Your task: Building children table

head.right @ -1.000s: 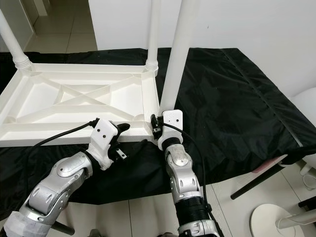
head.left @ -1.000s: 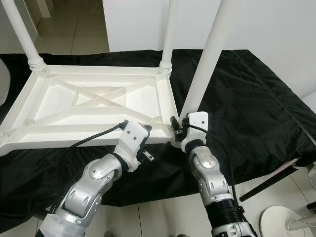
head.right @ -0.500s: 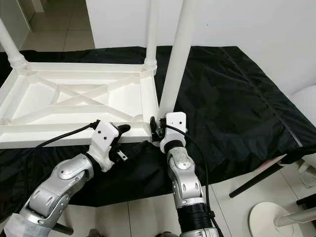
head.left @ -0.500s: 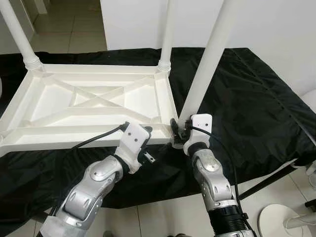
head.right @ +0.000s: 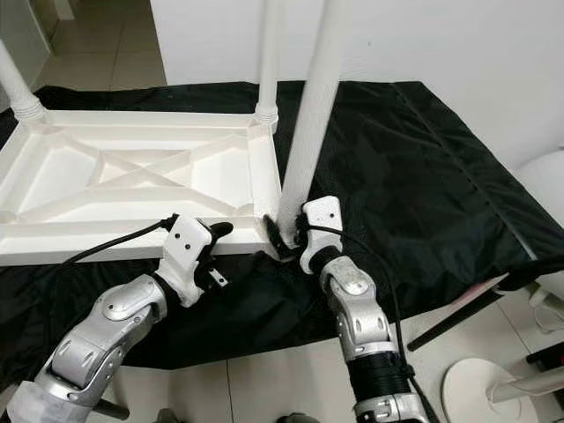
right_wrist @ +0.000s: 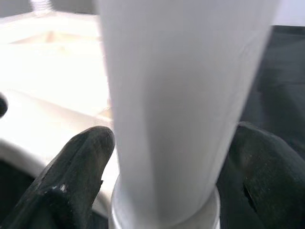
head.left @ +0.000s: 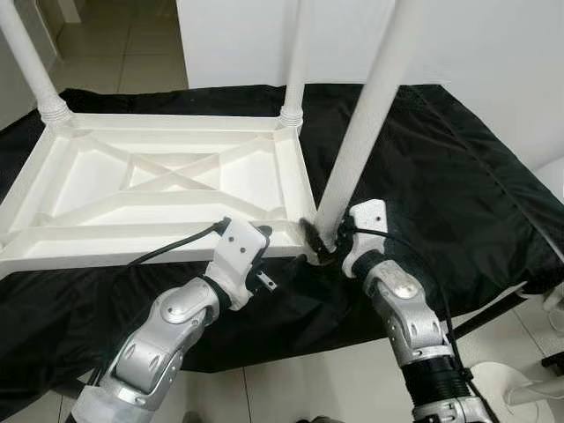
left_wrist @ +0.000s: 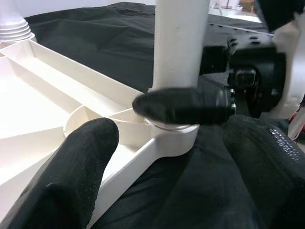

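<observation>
A white plastic children's table [head.left: 176, 233] lies upside down on a black cloth [head.left: 441, 176]. Two legs [head.left: 295, 62] stand at its far corners. A third leg [head.left: 361, 123] rises from the near right corner socket [left_wrist: 171, 138]. My right gripper [head.left: 319, 242] is shut on the base of this leg [right_wrist: 181, 95], one finger [right_wrist: 76, 167] on each side. My left gripper [head.left: 267, 256] hovers open at the table's front rim, just left of that corner, its fingers [left_wrist: 71, 176] spread with nothing between them.
The black cloth covers a low platform whose front edge runs just under my arms. Tiled floor [head.left: 291, 388] lies below it. A white round stand [head.right: 493, 388] sits on the floor at the lower right. A white wall [head.left: 476, 44] rises behind the cloth.
My right forearm has swung out to the right around the leg while its gripper stayed at the leg's base. The left arm has held still. The camera shifted slightly.
</observation>
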Robot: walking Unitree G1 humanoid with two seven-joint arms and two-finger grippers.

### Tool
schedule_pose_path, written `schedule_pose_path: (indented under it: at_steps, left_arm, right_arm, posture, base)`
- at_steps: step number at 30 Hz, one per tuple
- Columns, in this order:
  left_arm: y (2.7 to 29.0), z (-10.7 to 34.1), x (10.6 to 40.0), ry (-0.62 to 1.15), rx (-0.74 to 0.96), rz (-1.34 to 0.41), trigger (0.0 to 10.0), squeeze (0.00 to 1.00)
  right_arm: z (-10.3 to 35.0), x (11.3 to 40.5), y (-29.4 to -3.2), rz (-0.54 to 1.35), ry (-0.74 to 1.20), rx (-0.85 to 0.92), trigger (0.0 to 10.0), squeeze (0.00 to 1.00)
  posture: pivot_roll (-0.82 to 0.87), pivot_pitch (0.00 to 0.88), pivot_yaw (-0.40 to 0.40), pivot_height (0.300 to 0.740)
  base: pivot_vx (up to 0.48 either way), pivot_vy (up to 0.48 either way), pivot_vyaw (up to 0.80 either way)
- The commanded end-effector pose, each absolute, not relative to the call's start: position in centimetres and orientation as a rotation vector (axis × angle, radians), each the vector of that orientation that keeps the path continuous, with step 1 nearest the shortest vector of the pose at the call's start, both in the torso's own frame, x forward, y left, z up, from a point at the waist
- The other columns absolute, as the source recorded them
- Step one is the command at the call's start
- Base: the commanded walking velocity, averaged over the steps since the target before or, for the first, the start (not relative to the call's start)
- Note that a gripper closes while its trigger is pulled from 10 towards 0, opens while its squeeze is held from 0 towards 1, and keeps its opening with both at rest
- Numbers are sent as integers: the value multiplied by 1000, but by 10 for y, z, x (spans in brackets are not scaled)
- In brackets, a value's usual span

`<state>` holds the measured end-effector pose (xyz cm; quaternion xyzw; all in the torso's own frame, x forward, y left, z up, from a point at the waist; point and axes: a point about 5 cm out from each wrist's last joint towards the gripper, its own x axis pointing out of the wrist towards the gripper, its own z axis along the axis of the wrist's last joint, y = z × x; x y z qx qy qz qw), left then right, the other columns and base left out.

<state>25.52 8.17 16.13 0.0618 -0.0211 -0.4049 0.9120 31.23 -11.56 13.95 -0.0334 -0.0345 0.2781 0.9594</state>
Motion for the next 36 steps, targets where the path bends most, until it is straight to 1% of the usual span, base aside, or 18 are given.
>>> schedule_pose_path:
  at_steps: [1,6,8,13,14,15,16,17,18,19,27,28,30,31,36]
  left_arm:
    - [80,162,253,-37,128,-878,10000,0]
    - [79,163,255,-41,130,-883,10000,0]
    - [79,163,255,-41,130,-883,10000,0]
    - [79,164,256,-44,132,-885,10000,0]
    - [80,165,257,-45,133,-884,10000,0]
    - [80,165,257,-45,133,-884,10000,0]
    - [80,165,257,-47,135,-883,10000,0]
    - [80,165,257,-47,135,-883,10000,0]
    - [80,165,257,-47,136,-883,10000,0]
    - [80,165,257,-48,137,-883,10000,0]
    - [81,165,255,-42,137,-878,10000,0]
    - [82,165,255,-41,137,-877,10000,0]
    - [82,165,255,-40,138,-877,10000,0]
    - [82,165,254,-40,137,-877,10000,0]
    - [83,165,254,-38,138,-877,10000,0]
  right_arm:
    - [138,315,-115,636,-68,-92,10000,0]
    - [140,325,-119,757,-67,-140,10000,0]
    - [140,325,-119,757,-67,-140,10000,0]
    - [138,332,-120,831,-53,-198,10000,0]
    - [137,333,-121,844,-48,-209,4000,0]
    - [137,333,-121,844,-48,-209,4000,0]
    - [135,334,-122,850,-34,-211,2941,0]
    - [135,334,-122,850,-34,-211,2941,0]
    - [134,335,-123,858,-30,-212,667,0]
    - [133,335,-123,864,-27,-213,0,0]
    - [123,335,-129,899,7,-202,0,0]
    - [121,334,-129,906,15,-200,1294,0]
    - [120,334,-129,912,20,-199,1294,0]
    - [120,333,-128,905,17,-185,10000,0]
    - [122,333,-127,836,-12,-145,10000,0]
  posture:
    - [-17,78,-45,740]
    - [-20,75,-41,740]
    - [-20,75,-41,740]
    - [-15,75,-36,740]
    - [-15,75,-36,740]
    - [-15,75,-36,740]
    - [-11,75,-35,740]
    - [-11,75,-35,740]
    - [-10,75,-36,740]
    - [-10,75,-36,740]
    - [-1,81,-39,740]
    - [0,81,-39,740]
    - [0,81,-39,740]
    - [2,81,-39,740]
    - [2,82,-41,740]
  base:
    - [0,0,0]
    - [0,0,0]
    - [0,0,0]
    - [0,0,0]
    - [0,0,0]
    - [0,0,0]
    - [0,0,0]
    - [0,0,0]
    - [0,0,0]
    - [0,0,0]
    - [0,0,0]
    - [0,0,0]
    - [0,0,0]
    - [0,0,0]
    - [0,0,0]
